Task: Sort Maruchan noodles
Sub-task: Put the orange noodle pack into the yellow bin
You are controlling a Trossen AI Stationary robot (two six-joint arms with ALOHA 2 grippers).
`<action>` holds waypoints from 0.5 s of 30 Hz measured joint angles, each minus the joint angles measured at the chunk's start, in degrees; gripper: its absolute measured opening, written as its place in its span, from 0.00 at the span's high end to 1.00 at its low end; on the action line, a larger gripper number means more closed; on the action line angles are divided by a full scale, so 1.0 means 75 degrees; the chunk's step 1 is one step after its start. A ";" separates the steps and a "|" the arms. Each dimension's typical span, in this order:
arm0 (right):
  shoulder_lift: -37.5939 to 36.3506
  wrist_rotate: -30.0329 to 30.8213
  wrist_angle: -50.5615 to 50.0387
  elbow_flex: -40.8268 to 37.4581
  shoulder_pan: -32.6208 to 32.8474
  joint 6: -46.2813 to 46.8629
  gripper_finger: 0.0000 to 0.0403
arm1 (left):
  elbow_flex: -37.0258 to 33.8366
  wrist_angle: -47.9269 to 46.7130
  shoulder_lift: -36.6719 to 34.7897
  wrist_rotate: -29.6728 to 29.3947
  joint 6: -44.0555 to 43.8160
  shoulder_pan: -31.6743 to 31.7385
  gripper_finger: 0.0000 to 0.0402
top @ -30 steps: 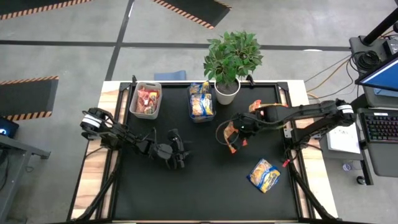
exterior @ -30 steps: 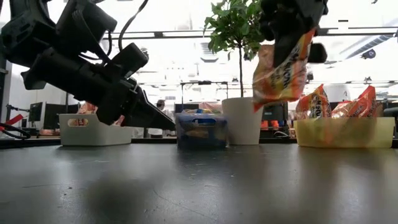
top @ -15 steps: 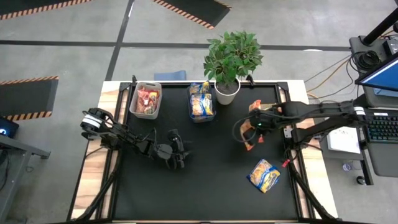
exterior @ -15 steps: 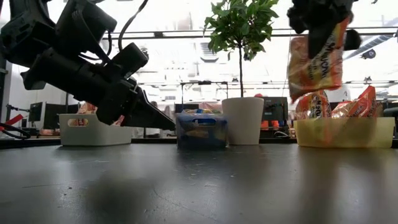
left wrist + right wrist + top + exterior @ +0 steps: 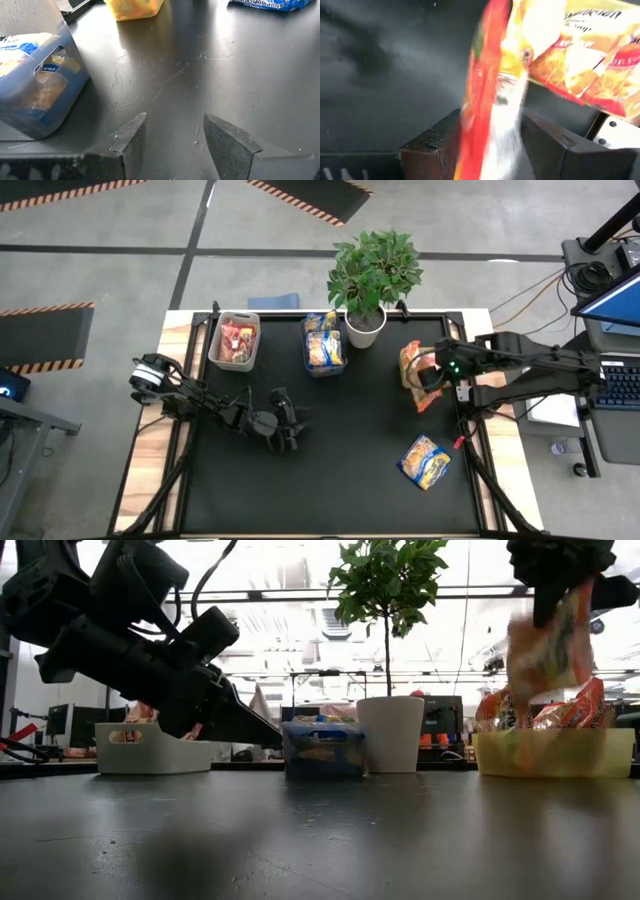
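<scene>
My right gripper [image 5: 427, 376] is open and has let go of an orange-red noodle packet [image 5: 547, 652] that is falling at the table's right side, over a yellow bin [image 5: 556, 756] holding more orange packets [image 5: 590, 65]. A blue-and-yellow packet [image 5: 424, 461] lies flat on the mat near the right front. A white bin [image 5: 234, 341] holds red packets and a blue bin [image 5: 323, 346] holds blue-and-yellow ones. My left gripper [image 5: 175, 137] stands open and low over the mat at centre left [image 5: 291, 431], with nothing between its fingers. The orange-red packet drops loose between my right gripper's two open fingers, which are still, near the packet's upper end [image 5: 491, 134]. The fingers come from above, slanting down. The packet falls below them edge-on, clear of the table, its lower end [image 5: 535, 690] just above the packets in the yellow bin.
A potted plant [image 5: 372, 278] in a white pot [image 5: 390, 733] stands at the far edge between the blue bin and the yellow bin. Bare black mat [image 5: 340, 470] spreads across the near half of the table.
My right gripper has carried the orange-red packet from the table's middle toward the right edge and a little upward, rolling as it went. The packet stayed hanging clear on the way and now falls loose over the yellow bin.
</scene>
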 joint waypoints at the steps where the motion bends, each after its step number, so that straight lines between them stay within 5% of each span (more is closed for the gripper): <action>1: -0.0006 0.0008 0.0000 0.0033 -0.0101 -0.0081 0.55 | 0.0013 -0.0001 0.0000 -0.0003 0.0033 0.0002 0.56; 15: 0.0299 -0.0548 0.0001 0.0058 -0.0857 -0.1179 0.55 | 0.0053 -0.0016 0.0001 -0.0005 0.0136 0.0002 0.56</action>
